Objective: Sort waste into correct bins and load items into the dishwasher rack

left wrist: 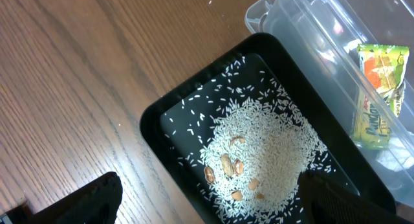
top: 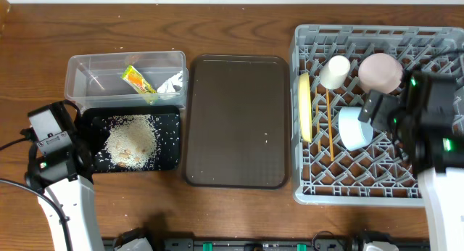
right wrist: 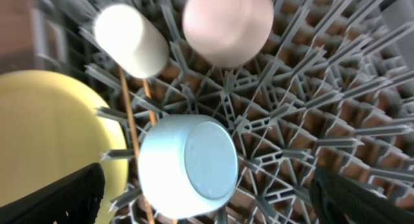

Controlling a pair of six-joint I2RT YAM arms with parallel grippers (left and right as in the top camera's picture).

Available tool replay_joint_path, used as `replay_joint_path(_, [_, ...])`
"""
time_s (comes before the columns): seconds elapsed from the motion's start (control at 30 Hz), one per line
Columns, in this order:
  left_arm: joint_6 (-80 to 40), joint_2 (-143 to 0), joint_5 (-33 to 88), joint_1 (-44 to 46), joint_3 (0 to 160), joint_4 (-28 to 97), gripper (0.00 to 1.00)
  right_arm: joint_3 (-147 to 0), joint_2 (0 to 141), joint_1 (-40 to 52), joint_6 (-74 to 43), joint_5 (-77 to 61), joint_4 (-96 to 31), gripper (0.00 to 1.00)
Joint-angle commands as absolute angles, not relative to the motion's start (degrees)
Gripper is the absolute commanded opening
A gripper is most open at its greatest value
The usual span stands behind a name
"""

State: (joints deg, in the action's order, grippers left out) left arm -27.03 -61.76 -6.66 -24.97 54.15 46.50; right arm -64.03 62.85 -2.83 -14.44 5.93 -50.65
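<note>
- Right wrist view: the right gripper (right wrist: 213, 197) hangs empty, fingers spread wide, over the light blue bowl (right wrist: 187, 166), which lies tilted with its base showing. The bowl looks placed, so the arm should rise straight up, clear of the chopsticks (right wrist: 131, 130) beside it.
- Right of the serving tray (top: 235, 120), the dishwasher rack (top: 362, 194) also holds the yellow plate (top: 305, 106) on edge, the white cup (top: 335, 71) and the pink bowl (top: 380, 71).
- Left of that tray, the clear tub (top: 87, 66) holds the snack wrapper (top: 139, 83) and the paper scrap (top: 172, 83).
- The black tray (top: 170, 131) holds the rice (top: 130, 141), with the left gripper (left wrist: 220, 198) spread and empty above it.
</note>
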Motion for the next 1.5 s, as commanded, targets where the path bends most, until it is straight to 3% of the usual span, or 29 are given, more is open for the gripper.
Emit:
replay_joint_path(0.0, [-27.3,-61.7,-7.6,-25.2,55.1,46.7,0.89,-60.5,52.2,-0.4,-14.1,9.2,-48.6,0.99])
replay_joint_path(0.27, [-27.3,-61.7,-7.6,-25.2,55.1,46.7,0.90,-38.3,19.2,2.3,-14.1,8.1,-29.4,0.99])
replay_joint_path(0.47, [-27.3,-61.7,-7.6,-25.2,55.1,46.7,0.89,-22.9,-0.2,2.3,-14.1,6.4,-22.1,0.99])
replay_joint_path(0.87, [-27.3,-61.7,-7.6,-25.2,55.1,46.7,0.89,-0.7,0.2,2.2,-9.3,1.0,4.8,0.99])
replay_joint_path(1.1, [-27.3,-61.7,-7.6,-25.2,55.1,46.7,0.89,-0.3,0.3,2.2,3.6,-3.9,-4.2,0.99])
replay_joint_path(1.47, [-27.3,-61.7,-7.6,-25.2,55.1,46.7,0.89,-0.3,0.3,2.2,4.2,-3.9,-4.0,0.99])
